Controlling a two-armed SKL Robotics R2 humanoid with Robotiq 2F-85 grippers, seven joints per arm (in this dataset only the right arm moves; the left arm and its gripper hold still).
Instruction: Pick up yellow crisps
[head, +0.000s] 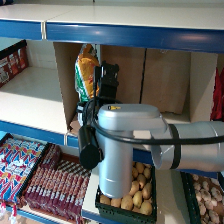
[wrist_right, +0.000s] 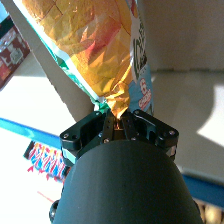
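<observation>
Now tool (wrist_right: 118, 120) pinches yellow crisps (wrist_right: 95, 45) beside cardboard divider (head: 65, 80).

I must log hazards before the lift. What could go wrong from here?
1. The hand pinches only a crumpled corner of the crisps; the foil may slip out or tear.
2. The bag stands close to the cardboard wall; pulling out, it may catch there.

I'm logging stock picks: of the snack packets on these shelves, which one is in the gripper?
The tall crinkly yellow foil crisp bag, pinched at its edge by the right gripper. The dark red packets lie untouched on the lower shelf.
</observation>
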